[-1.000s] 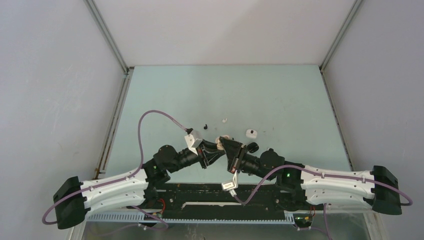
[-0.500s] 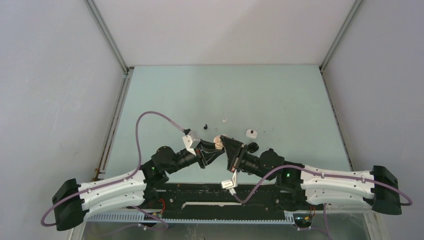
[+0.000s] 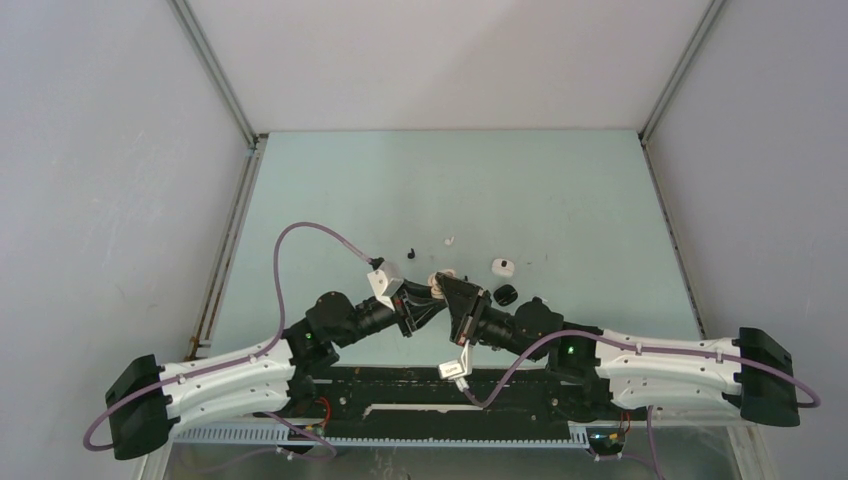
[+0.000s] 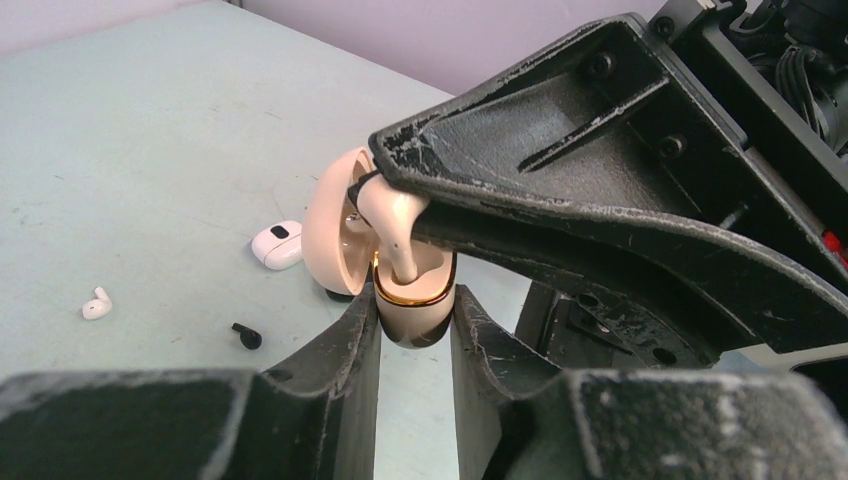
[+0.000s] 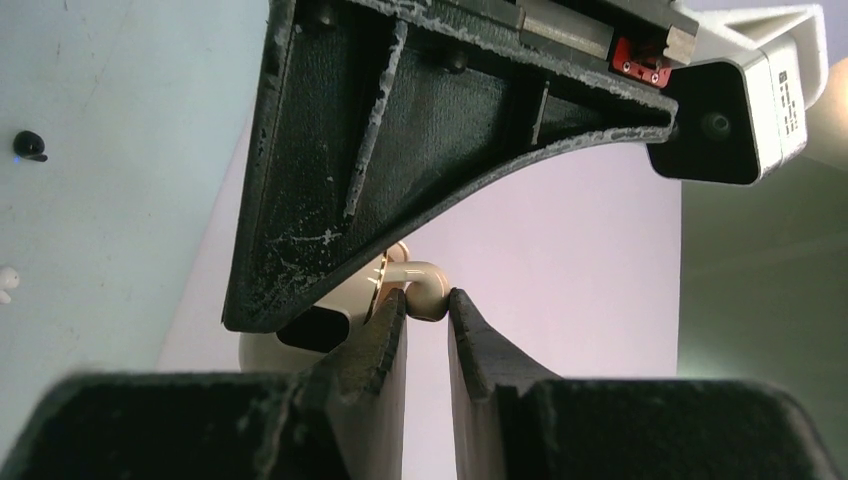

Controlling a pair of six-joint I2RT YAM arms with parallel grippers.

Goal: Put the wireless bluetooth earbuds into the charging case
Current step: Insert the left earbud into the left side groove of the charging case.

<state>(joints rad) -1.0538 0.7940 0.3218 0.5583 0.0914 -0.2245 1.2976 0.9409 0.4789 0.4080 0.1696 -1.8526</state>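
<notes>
Pinching a cream earbud [image 4: 395, 225], right jaws poise it in the open charging case [image 4: 415, 315] clamped by left jaws; a skewed stem could jam.

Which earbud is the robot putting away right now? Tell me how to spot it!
Look at the middle of the pale green table, where the two black pincers meet. The left pincer clamps an open cream case with a gold rim, and the right pincer pinches the cream earbud at its opening. Unlike the white bud and black bud lying loose, it's up off the table.
</notes>
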